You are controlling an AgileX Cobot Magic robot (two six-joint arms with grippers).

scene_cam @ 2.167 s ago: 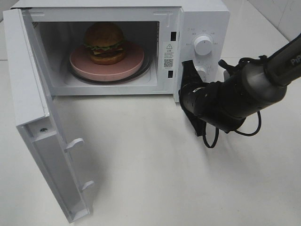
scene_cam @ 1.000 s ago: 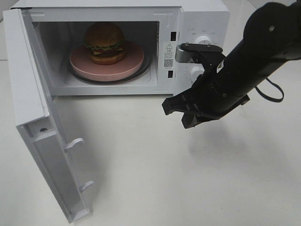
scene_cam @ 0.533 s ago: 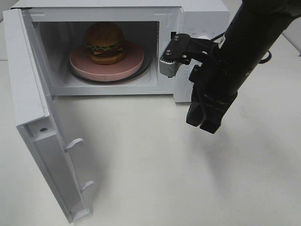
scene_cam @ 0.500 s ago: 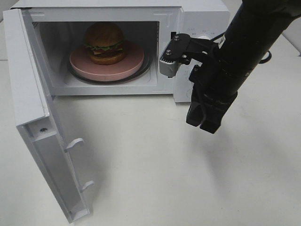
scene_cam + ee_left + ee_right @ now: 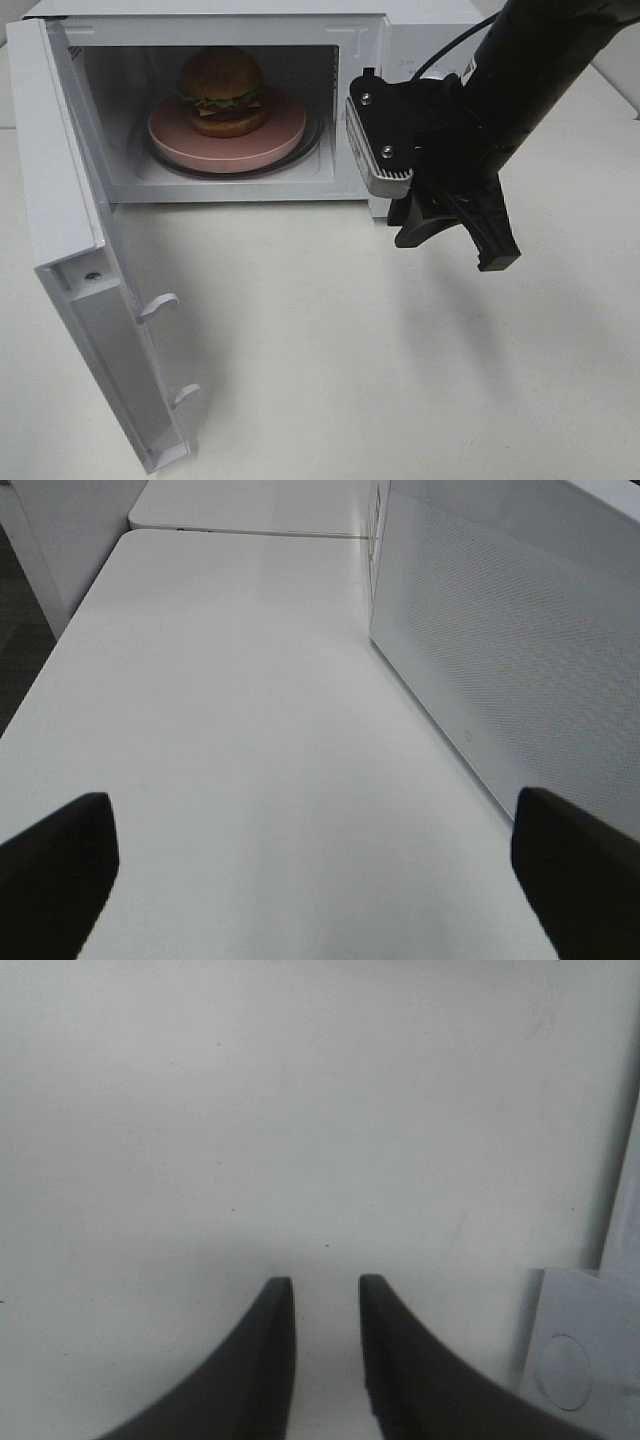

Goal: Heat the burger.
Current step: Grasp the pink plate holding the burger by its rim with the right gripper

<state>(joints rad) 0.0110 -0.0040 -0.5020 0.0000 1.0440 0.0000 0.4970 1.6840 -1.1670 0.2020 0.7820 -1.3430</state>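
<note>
Burger (image 5: 222,88) on pink plate (image 5: 282,135) in open microwave (image 5: 420,40), R gripper (image 5: 455,248) jaws slightly apart over counter (image 5: 300,340), L gripper (image 5: 312,805) jaws wide.

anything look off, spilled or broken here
Nothing is spilled or damaged. The burger sits upright on the pink plate inside the microwave, set near the plate's middle. The only thing that stands out is the microwave door, swung wide open.
</note>
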